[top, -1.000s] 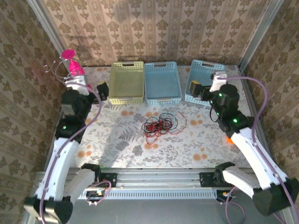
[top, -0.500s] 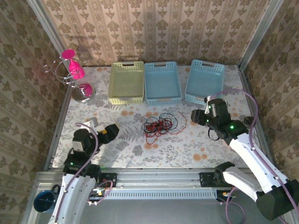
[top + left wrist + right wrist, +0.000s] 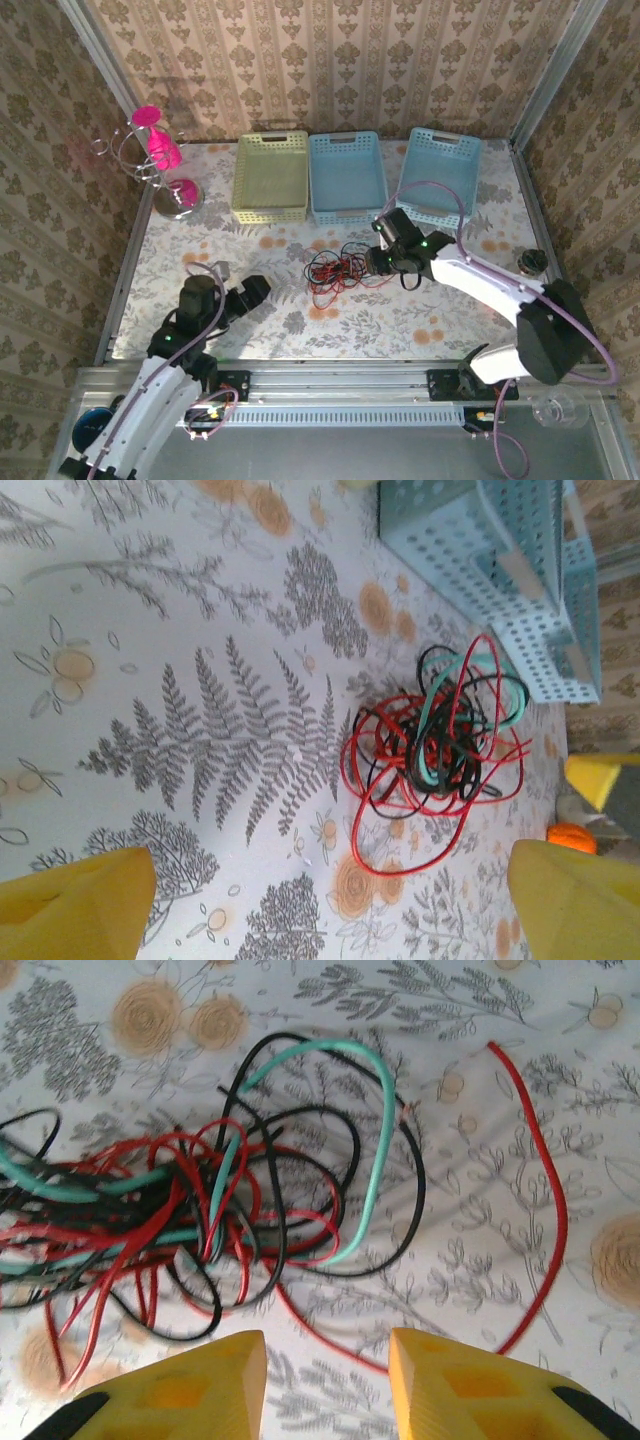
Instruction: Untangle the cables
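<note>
The cables (image 3: 340, 270) lie in a loose tangle of red, black and teal-green wires at mid-table. My right gripper (image 3: 375, 258) sits low at the tangle's right edge. In the right wrist view its yellow fingers (image 3: 200, 1385) stand partly apart, open. The cables (image 3: 200, 1210) lie just ahead, and one red wire runs on the cloth across the gap at the right gripper (image 3: 325, 1345). My left gripper (image 3: 255, 290) is left of the tangle, pointing toward it. In its wrist view the left gripper (image 3: 325, 900) is wide open and empty, the cables (image 3: 440, 745) well ahead.
A yellow-green basket (image 3: 270, 178) and two blue baskets (image 3: 347, 178) (image 3: 440, 175) line the back. A metal stand with pink pieces (image 3: 160, 150) is at the back left. A small round object (image 3: 530, 263) lies at the right edge. The blue baskets (image 3: 480, 550) are close behind the tangle.
My right arm swung left from the blue basket to the tangle's right side, its jaws narrowing. My left arm dropped from the back left to the near left, then edged toward the tangle.
</note>
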Controlling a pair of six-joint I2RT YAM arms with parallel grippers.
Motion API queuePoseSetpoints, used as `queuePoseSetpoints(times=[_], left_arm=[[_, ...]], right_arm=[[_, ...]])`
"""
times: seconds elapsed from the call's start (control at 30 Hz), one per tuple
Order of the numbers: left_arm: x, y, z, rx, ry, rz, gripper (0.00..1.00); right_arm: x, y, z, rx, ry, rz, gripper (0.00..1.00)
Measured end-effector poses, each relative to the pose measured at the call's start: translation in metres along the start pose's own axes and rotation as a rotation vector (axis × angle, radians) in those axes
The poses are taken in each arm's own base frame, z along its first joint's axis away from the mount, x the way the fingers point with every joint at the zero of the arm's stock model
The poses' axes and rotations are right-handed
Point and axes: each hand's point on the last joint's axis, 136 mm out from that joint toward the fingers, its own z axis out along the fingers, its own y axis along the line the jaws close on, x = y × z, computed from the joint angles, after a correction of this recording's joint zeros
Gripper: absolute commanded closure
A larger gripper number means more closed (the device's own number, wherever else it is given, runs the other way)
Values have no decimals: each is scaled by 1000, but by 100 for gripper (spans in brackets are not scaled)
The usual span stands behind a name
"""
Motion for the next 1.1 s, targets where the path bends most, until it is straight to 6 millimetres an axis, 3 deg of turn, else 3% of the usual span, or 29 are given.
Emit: queuePoseSetpoints(times=[0.2, 0.33, 0.5, 0.67, 0.93, 1.1], left_arm=[[9, -3, 2, -1, 20, 11, 8], [9, -5, 1, 1, 10, 15, 8], [6, -4, 0, -10, -5, 15, 8], [2, -9, -2, 0, -19, 16, 8], [-6, -23, -4, 11, -23, 21, 8], [-10, -27, 0, 10, -20, 21, 8]], right_arm=[[-14, -7, 39, 40, 24, 24, 61], [-13, -12, 53, 62, 37, 25, 84], [-16, -11, 53, 63, 28, 29, 100], [-32, 2, 21, 33, -59, 15, 100], [-68, 46, -63, -83, -260, -39, 100], [-81, 77, -97, -151, -323, -78, 100]])
